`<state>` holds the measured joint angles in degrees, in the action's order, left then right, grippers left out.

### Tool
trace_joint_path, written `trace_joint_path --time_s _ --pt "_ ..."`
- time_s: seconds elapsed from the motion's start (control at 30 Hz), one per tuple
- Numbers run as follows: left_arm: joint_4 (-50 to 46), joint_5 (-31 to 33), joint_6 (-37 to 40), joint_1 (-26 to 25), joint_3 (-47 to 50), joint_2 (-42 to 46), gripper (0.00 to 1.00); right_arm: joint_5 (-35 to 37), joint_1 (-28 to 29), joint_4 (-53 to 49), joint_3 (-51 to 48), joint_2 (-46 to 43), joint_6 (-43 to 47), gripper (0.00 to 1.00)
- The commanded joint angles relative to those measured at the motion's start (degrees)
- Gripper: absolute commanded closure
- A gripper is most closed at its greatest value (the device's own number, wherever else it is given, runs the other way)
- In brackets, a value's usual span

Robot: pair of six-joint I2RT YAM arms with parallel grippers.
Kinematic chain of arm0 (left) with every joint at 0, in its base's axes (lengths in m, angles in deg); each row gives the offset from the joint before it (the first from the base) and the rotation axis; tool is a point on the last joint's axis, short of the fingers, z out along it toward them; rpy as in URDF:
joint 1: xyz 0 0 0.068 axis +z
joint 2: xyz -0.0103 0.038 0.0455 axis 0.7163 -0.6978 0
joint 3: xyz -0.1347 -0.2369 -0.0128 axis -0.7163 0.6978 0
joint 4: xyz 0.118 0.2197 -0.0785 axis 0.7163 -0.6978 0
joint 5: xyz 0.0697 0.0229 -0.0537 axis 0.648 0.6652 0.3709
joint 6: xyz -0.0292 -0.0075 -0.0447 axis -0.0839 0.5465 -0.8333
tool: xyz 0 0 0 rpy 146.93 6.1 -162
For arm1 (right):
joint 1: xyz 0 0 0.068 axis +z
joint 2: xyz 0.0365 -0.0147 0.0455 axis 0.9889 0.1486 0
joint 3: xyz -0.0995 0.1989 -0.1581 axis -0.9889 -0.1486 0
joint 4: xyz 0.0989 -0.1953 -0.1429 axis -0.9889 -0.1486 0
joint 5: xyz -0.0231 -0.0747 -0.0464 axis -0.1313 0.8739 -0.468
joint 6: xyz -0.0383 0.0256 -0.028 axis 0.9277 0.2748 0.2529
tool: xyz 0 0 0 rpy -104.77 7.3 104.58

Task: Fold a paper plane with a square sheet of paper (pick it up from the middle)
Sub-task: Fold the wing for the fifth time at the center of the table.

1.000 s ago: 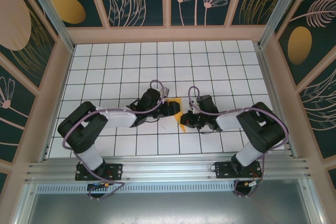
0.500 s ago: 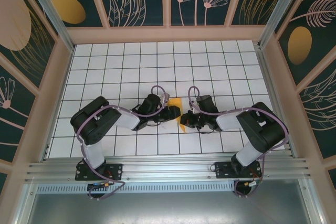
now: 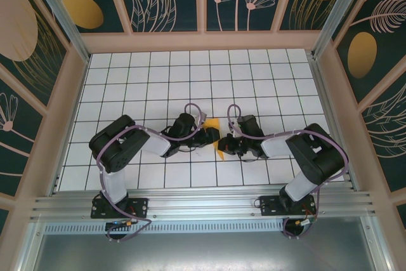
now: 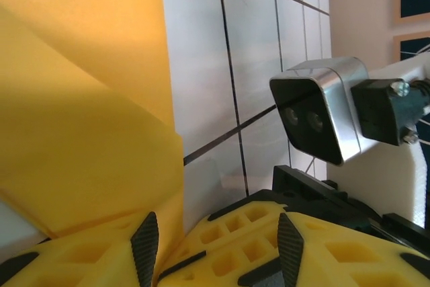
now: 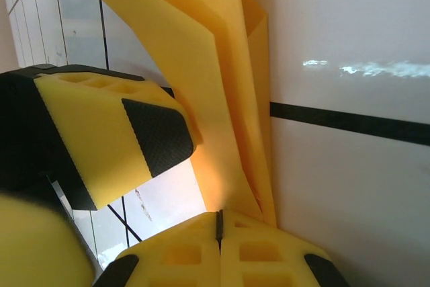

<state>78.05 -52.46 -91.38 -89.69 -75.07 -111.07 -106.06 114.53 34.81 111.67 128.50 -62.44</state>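
Note:
The square sheet of paper (image 3: 216, 124) is orange-yellow and folded into long creased layers. It stands up off the white grid table between the two grippers. My right gripper (image 5: 218, 216) is shut, and the folded paper (image 5: 201, 45) runs down into its seam. In the top view the right gripper (image 3: 222, 147) sits just right of the left gripper (image 3: 214, 135). My left gripper (image 4: 217, 233) has its jaws apart, with the right gripper's yellow fingertips between them and a paper flap (image 4: 80, 132) lying along its left finger. That finger's black pad (image 5: 158, 136) rests against the fold.
The right wrist's silver camera (image 4: 319, 119) hangs close above the left jaws. A wooden frame (image 3: 203, 41) and patterned dark panels wall the white grid table (image 3: 190, 74) at the back and sides. An aluminium rail (image 3: 203, 204) runs along the near edge by the arm bases.
The left arm's elbow has swung to the right and its gripper has edged closer to the right gripper. The right arm and the paper have stayed put.

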Motion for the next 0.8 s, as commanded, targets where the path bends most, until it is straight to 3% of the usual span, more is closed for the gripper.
trace_joint_path --time_s 0.0,0.17,0.27,0.77 --pt "-9.7 7.0 1.1 0.3 -3.8 -1.3 0.50 5.0 0.2 -7.7 -1.4 3.4 0.2 0.99" --pt "-20.2 13.3 1.0 0.3 -7.8 -2.0 0.55 4.9 0.3 -8.1 -1.5 3.1 0.4 0.99" --pt "-21.1 14.9 0.8 0.4 -8.0 -2.3 0.55 5.0 0.3 -8.1 -1.7 2.9 0.5 0.99" --pt "-23.0 14.5 4.3 5.8 -10.8 -3.7 0.54 4.8 0.3 -7.3 -2.9 3.0 0.0 0.99"
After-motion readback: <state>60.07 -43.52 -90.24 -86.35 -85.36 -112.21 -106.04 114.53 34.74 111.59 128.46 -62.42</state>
